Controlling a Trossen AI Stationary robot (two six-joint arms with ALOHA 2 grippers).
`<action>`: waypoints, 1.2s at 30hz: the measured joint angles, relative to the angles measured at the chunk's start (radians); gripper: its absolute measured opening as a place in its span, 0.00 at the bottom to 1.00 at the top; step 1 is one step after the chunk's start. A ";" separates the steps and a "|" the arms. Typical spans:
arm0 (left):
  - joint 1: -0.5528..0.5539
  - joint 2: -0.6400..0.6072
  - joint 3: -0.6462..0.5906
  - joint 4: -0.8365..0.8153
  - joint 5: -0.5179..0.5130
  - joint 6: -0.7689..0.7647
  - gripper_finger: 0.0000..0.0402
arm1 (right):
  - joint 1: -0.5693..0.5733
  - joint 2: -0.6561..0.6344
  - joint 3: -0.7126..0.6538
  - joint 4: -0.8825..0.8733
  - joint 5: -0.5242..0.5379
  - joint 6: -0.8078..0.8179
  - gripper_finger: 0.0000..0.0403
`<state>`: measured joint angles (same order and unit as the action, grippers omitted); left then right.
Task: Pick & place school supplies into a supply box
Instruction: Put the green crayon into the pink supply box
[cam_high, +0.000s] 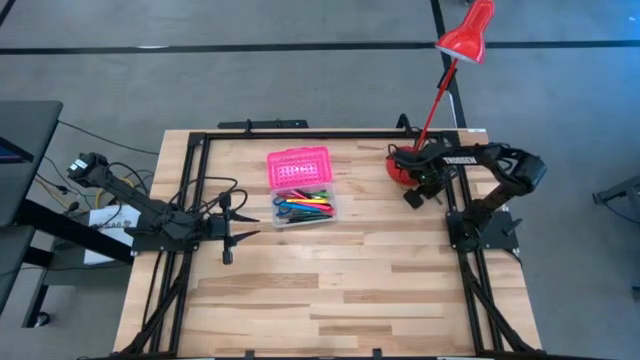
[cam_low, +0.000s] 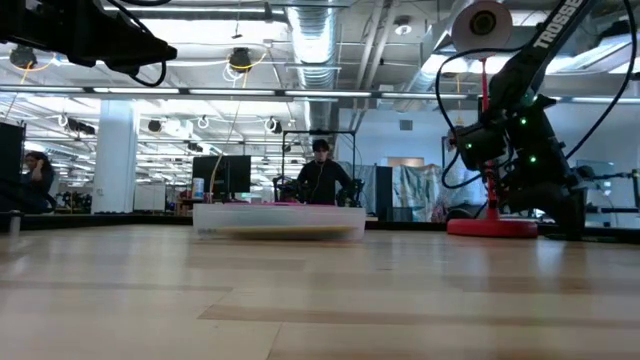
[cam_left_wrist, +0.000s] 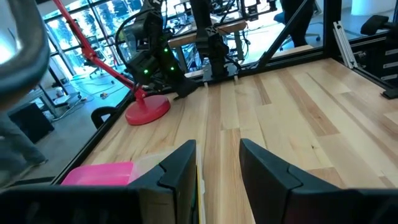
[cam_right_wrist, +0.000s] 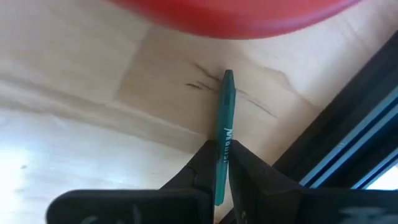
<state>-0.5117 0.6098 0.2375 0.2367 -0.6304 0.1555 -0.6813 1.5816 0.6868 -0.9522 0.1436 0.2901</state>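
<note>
Right gripper (cam_right_wrist: 221, 163) pinches green pen (cam_right_wrist: 224, 127); box (cam_high: 303, 207) holds supplies (cam_high: 302, 206)

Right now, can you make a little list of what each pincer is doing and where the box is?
right pincer: shut on a green pen, beside the red lamp base
left pincer: open, empty, waiting on the table's left side
supply box: open, coloured supplies inside, pink lid flipped back
table: light wood
</note>
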 joint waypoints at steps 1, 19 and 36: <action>0.000 0.000 0.000 0.000 0.000 0.000 0.30 | 0.014 0.000 0.000 0.000 -0.003 0.000 0.04; 0.000 0.000 0.000 0.000 -0.001 -0.003 0.30 | 0.333 0.003 0.059 0.002 -0.141 0.121 0.05; 0.000 0.000 0.000 0.001 -0.001 -0.003 0.30 | 0.592 0.010 0.139 0.217 -0.245 0.094 0.05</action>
<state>-0.5121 0.6098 0.2375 0.2375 -0.6315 0.1528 -0.0891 1.5912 0.8260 -0.7349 -0.1014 0.3843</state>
